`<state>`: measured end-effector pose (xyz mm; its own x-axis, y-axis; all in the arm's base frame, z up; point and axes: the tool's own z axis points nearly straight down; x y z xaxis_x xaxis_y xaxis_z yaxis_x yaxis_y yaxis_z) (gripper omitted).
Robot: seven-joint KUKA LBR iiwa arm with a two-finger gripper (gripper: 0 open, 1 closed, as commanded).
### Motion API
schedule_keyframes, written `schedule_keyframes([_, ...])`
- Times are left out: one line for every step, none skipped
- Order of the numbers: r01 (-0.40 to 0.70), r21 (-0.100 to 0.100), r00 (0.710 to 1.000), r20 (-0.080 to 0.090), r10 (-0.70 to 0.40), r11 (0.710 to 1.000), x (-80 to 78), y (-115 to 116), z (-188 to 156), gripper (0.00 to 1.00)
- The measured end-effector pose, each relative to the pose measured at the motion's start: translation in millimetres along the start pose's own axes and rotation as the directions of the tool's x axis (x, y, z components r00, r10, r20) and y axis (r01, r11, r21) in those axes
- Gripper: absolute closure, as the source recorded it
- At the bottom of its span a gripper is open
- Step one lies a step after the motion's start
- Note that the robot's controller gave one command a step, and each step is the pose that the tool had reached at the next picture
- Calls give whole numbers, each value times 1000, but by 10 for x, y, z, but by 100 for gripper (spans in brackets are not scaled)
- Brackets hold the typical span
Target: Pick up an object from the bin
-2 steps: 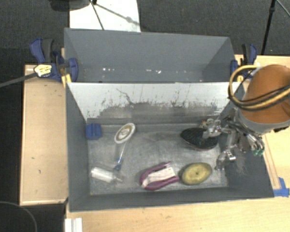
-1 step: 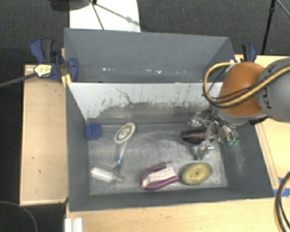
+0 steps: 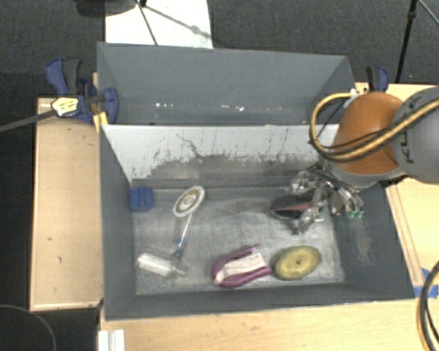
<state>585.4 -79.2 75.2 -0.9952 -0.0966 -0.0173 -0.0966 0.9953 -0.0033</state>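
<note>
Pincer [image 3: 312,205] hangs low over the right part of the grey metal bin [image 3: 227,86], close to the floor and nearer the far wall than the near one. It sits at the end of the arm [image 3: 424,141], which comes in from the right under an orange cover [image 3: 369,130] looped with cables. Whether the pincer is open or closed cannot be told from this angle.

At its left end lies a small dark thing [image 3: 287,209], flat and longish with a reddish streak. It touches or nearly touches the metal parts, and it is not clear whether it is gripped or merely lies beneath them.

Just on the near side of the pincer a round yellow-green disc [image 3: 298,262] lies flat on the bin floor. Left of the disc, and almost touching it, is a purple and white packet [image 3: 240,265].

Further left, well apart from the pincer, a brush [image 3: 184,221] with an oval white head and a thin blue handle lies with its head toward the far wall. A short white cylinder [image 3: 155,264] lies near the bin's near left corner, by the end of the handle. A small blue block [image 3: 140,198] sits against the left wall.
</note>
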Motion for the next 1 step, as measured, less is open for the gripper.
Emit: schedule_keyframes([93, -1, 996, -7, -93, 996, 103, -114, -1384, 100])
